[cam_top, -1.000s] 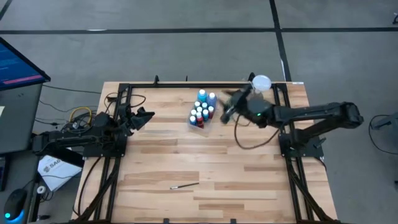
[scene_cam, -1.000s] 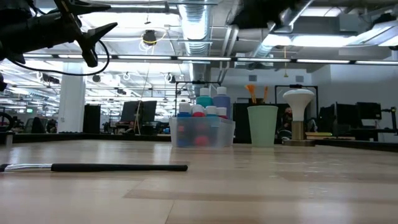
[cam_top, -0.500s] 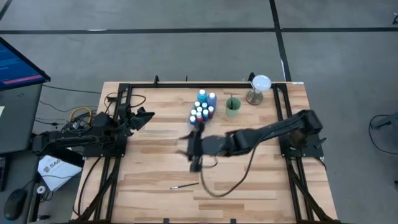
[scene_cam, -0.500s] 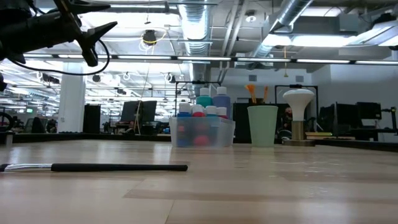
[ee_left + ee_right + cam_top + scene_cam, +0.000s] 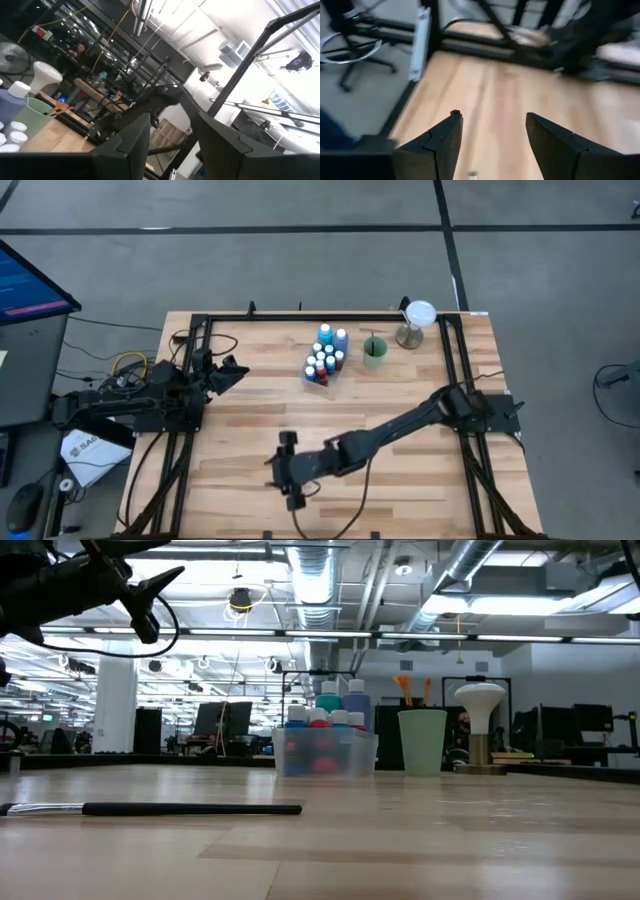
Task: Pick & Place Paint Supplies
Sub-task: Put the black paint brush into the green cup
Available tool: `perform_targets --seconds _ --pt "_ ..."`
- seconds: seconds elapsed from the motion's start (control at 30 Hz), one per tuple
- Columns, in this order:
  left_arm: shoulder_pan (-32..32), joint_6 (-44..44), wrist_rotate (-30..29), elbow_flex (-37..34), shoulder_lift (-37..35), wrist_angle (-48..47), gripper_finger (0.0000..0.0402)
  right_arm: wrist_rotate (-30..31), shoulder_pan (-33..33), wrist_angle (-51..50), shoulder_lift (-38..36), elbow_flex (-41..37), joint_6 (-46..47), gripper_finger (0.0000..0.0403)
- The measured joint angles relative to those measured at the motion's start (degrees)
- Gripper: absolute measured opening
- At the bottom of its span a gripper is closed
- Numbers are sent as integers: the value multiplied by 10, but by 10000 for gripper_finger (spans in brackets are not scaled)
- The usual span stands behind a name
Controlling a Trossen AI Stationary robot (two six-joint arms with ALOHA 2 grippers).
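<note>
Several white-capped paint bottles (image 5: 325, 355) stand in a clear tray (image 5: 325, 755) at the table's far middle. A black paintbrush (image 5: 150, 808) lies flat on the table near its near edge. In the high view it is hidden under my right gripper (image 5: 288, 477), which hovers above it, open, with wood between its fingers in the right wrist view (image 5: 490, 145). A pale tip (image 5: 471, 173) shows at that picture's bottom edge. My left gripper (image 5: 230, 370) waits open at the left side, raised off the table.
A pale green cup (image 5: 374, 351) with orange-tipped sticks (image 5: 410, 690) stands right of the tray, and a white mushroom-shaped object (image 5: 418, 320) sits at the far right corner. Black frame rails (image 5: 455, 370) run along both sides. Bare wood lies around the paintbrush.
My right arm has swung from beside the cup at the far right, across the table's middle, toward the near edge, and now hangs over the paintbrush. The brush, the bottles and the cup have stayed where they were.
</note>
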Motion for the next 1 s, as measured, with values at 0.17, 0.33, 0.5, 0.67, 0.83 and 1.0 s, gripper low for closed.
perform_targets --seconds 0.17,0.33,0.5,0.67,0.83,1.0 --pt "0 0 0 0 0 0 154 -24 11 9 49 6 14 210" --pt "0 0 0 0 0 0 154 -43 13 18 90 7 18 210" --pt "0 0 0 0 0 0 154 -47 11 32 126 6 19 210" --pt "0 0 0 0 0 0 154 -49 1 33 150 6 25 210" --pt "0 0 0 0 0 -1 154 -55 -14 30 160 6 34 210" --pt "0 0 0 0 0 -1 154 -64 -24 33 159 6 32 199"
